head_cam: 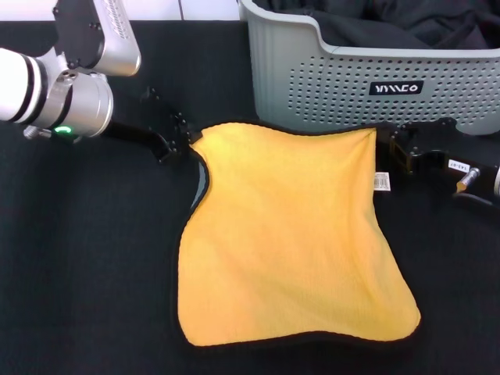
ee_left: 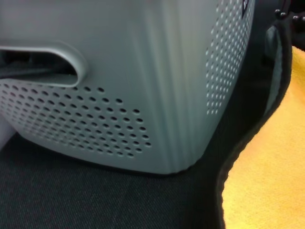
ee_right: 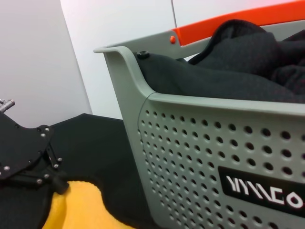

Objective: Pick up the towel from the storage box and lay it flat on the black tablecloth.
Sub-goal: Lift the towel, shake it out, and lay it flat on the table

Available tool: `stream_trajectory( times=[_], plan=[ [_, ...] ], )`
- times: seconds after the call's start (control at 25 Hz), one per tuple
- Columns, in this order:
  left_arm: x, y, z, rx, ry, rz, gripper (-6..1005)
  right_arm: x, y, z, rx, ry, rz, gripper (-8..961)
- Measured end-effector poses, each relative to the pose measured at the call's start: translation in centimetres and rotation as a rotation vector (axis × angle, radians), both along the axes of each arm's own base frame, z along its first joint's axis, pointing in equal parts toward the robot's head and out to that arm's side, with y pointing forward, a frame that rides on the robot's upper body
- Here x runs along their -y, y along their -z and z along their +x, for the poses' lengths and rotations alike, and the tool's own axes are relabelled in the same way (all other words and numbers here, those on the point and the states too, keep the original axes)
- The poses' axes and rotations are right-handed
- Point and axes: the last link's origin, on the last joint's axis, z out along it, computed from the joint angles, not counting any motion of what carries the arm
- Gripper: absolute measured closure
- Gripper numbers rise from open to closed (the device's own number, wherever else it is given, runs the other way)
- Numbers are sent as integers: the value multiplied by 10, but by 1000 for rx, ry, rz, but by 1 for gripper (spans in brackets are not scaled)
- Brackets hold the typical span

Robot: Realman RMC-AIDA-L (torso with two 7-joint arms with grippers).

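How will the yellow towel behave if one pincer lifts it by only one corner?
The towel would probably hang limp and fold: its edges already wave and its far-left edge curls, showing the dark piping. It looks thin and light, so one pincer should carry it. It may drag on the textured black tablecloth instead of sliding freely.

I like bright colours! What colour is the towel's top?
Yellow-orange, with a dark edge. The towel shows best in the head view.

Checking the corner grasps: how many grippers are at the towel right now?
2. The left gripper is at the towel's far left corner and the right gripper at its far right corner, both in front of the storage box. Actual grip cannot be confirmed.
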Motion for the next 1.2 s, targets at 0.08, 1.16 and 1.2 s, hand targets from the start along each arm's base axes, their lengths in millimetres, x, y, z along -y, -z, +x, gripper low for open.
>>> stream_trajectory(
  times=[0.08, 1.16, 1.2],
  plan=[
    [0, 0, 0, 1, 0, 0, 940, -1, 0, 1, 4, 5, 3, 847],
    [4, -12, -5, 166, -63, 91, 874, 6, -2, 4, -48, 35, -22, 801],
    [4, -14, -6, 181, -70, 101, 855, 8, -3, 5, -54, 39, -23, 780]
  ],
)
